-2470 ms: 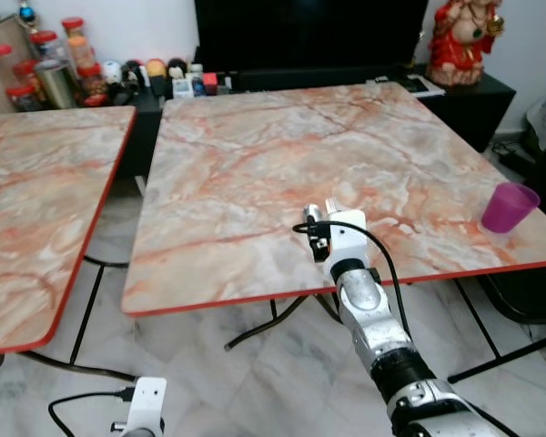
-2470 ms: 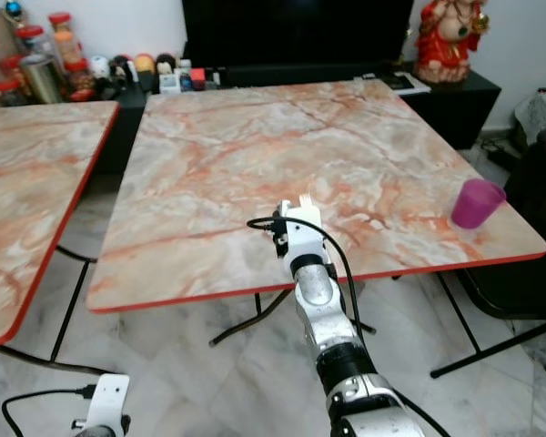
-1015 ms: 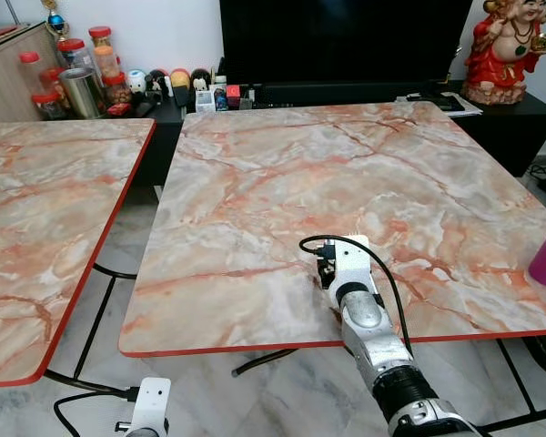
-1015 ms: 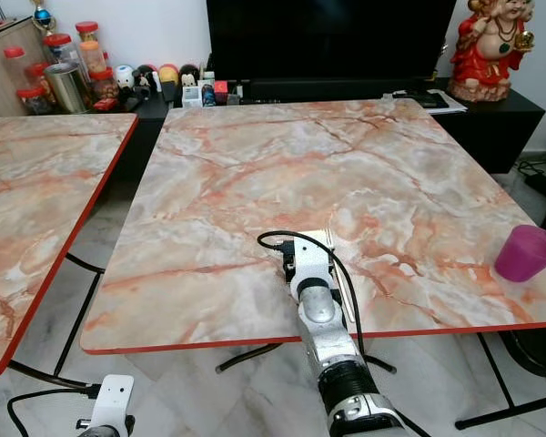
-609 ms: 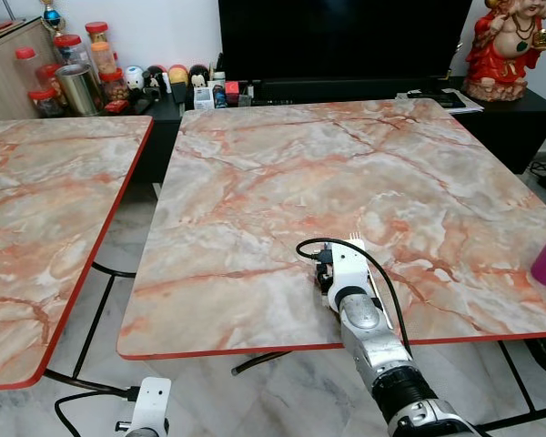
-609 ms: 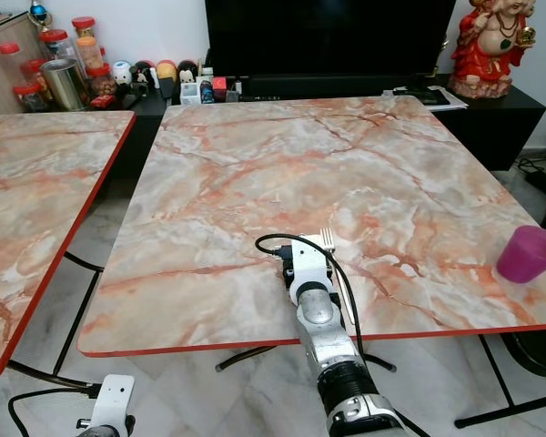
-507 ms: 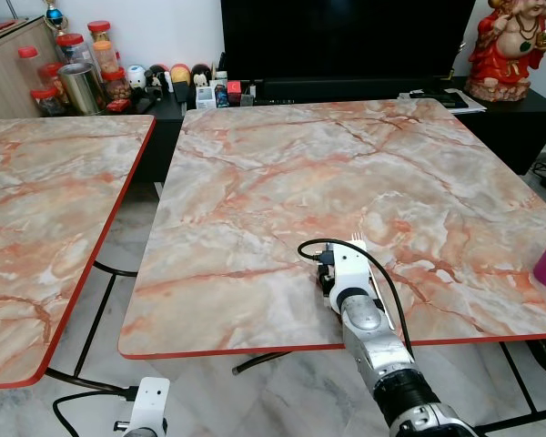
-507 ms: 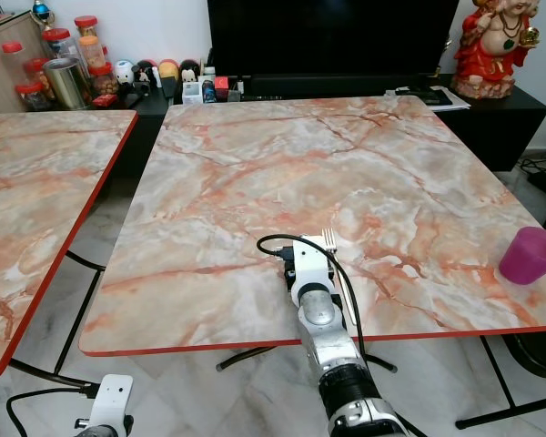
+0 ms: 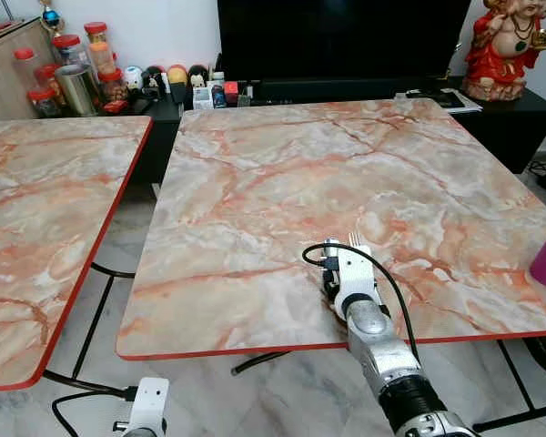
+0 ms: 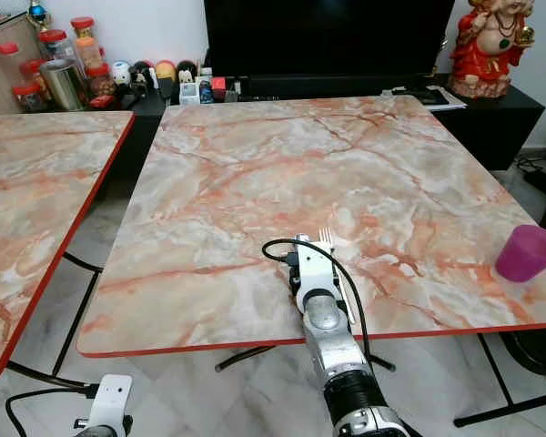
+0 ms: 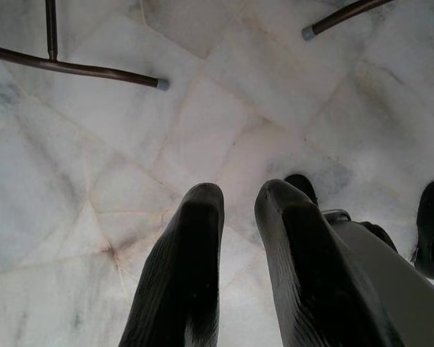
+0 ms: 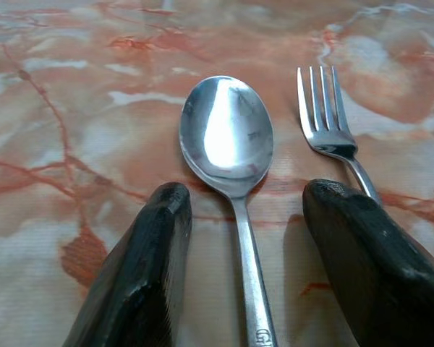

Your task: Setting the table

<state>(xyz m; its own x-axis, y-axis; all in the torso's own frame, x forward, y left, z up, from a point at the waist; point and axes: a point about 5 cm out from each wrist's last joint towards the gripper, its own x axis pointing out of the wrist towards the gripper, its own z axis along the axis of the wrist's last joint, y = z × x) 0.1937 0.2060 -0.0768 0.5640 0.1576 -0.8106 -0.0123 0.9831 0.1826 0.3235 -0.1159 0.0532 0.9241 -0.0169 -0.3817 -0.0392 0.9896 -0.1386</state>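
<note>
A silver spoon point(image 12: 228, 137) lies flat on the marble table point(image 9: 300, 173) near its front edge. A silver fork point(image 12: 325, 123) lies just beside it, its tines point(image 9: 355, 241) showing past my right wrist. My right gripper point(image 12: 249, 195) is low over the table and open, one finger on each side of the spoon's handle. The fork's neck runs close along the outer finger point(image 12: 354, 238). A purple cup point(image 10: 525, 252) stands at the table's right edge. My left gripper point(image 11: 239, 199) hangs idle over the floor, fingers slightly apart.
A second marble table point(image 9: 45, 209) stands to the left across a gap of tiled floor. Behind the tables a low black cabinet carries a TV, several jars point(image 9: 73, 77) and a red statue point(image 9: 512, 45). Table legs point(image 11: 72, 69) cross the floor below.
The camera swung left and closer since 2.5 s ago. Over the last second my right wrist edged slightly right along the table's front, and the fork's tines stayed in view beside it.
</note>
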